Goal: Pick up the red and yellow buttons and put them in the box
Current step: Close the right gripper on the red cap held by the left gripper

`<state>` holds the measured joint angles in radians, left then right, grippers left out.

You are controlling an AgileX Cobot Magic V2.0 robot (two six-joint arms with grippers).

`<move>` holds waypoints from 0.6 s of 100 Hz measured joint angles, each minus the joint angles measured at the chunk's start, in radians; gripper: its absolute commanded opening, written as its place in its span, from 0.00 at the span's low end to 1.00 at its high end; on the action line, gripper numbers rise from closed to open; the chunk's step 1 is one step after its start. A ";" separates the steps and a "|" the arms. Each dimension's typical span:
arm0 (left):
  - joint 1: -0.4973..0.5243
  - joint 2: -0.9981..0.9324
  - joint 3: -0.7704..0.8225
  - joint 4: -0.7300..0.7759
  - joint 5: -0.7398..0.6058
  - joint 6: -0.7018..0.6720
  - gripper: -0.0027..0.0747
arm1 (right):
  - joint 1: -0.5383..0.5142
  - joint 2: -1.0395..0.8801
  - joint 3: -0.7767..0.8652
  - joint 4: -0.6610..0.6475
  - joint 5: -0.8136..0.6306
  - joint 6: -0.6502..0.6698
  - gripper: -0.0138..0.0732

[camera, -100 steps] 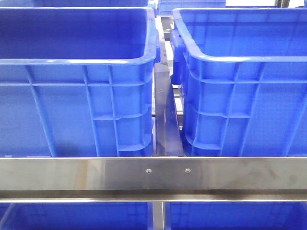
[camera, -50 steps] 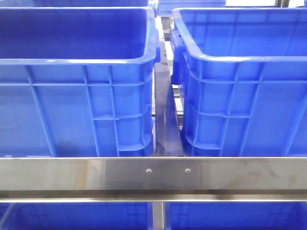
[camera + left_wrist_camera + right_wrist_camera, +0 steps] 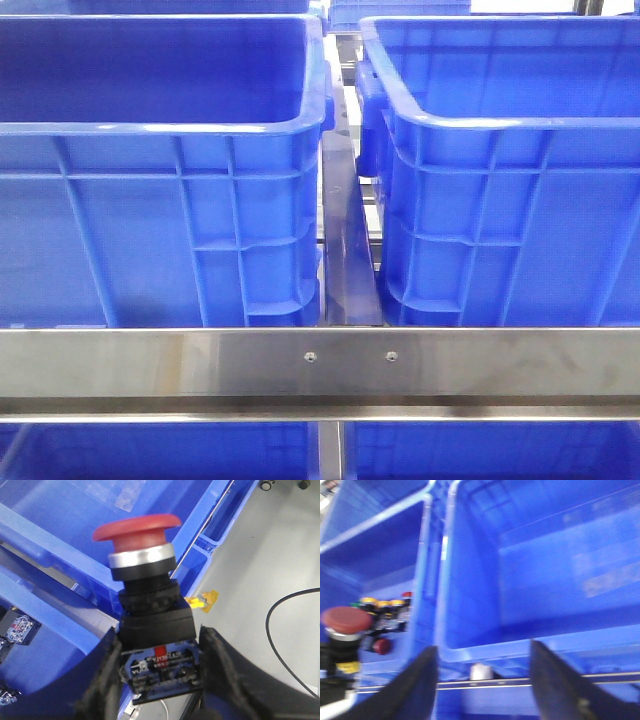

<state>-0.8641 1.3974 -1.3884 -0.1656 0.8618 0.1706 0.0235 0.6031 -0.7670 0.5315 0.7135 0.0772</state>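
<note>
Blurred view. Right gripper (image 3: 482,680) fingers (image 3: 417,687) spread, nothing between them, above the box (image 3: 485,650) rim. Beside the box, a second crate (image 3: 375,545) holds red button (image 3: 345,620) and smaller yellow-capped buttons (image 3: 382,605).

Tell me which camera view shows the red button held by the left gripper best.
The left wrist view: the red button fills the frame, sharp, its black body clamped in the left gripper. The front view shows only blue crates, no button. The right wrist view is blurred; a red mushroom button sits at its edge, but whether it is the same one is unclear.
</note>
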 measured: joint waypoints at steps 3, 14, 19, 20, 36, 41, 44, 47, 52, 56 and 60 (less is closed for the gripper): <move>0.000 0.000 0.000 0.000 0.000 0.000 0.01 | 0.000 0.000 0.000 0.018 0.000 0.000 0.77; 0.000 0.000 0.000 0.000 0.000 0.000 0.01 | 0.000 0.006 0.000 0.098 -0.013 -0.018 0.77; 0.000 0.000 0.000 0.000 0.000 0.000 0.01 | 0.000 0.016 0.000 0.145 -0.020 -0.044 0.77; 0.000 0.000 0.000 0.000 0.000 0.000 0.01 | 0.000 0.018 0.000 0.153 -0.020 -0.054 0.77; 0.000 0.000 0.000 0.000 0.000 0.000 0.01 | 0.000 0.108 0.000 0.369 -0.019 -0.222 0.77; 0.000 0.000 0.000 0.000 0.000 0.000 0.01 | 0.000 0.146 0.000 0.445 -0.008 -0.285 0.77; 0.000 0.000 0.000 0.000 0.000 0.000 0.01 | 0.000 0.169 0.000 0.500 0.001 -0.322 0.77; 0.000 0.000 0.000 0.000 0.000 0.000 0.01 | 0.000 0.199 0.000 0.545 0.013 -0.359 0.77; 0.000 0.000 0.000 0.000 0.000 0.000 0.01 | 0.000 0.240 0.000 0.622 0.031 -0.422 0.77; 0.000 0.000 0.000 0.000 0.000 0.000 0.01 | 0.000 0.276 0.000 0.683 0.046 -0.475 0.77; 0.000 0.000 0.000 0.000 0.000 0.000 0.01 | 0.000 0.306 0.000 0.729 0.059 -0.521 0.77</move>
<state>-0.8641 1.3974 -1.3884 -0.1656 0.8618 0.1706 0.0235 0.9095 -0.7670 1.2604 0.7728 -0.4436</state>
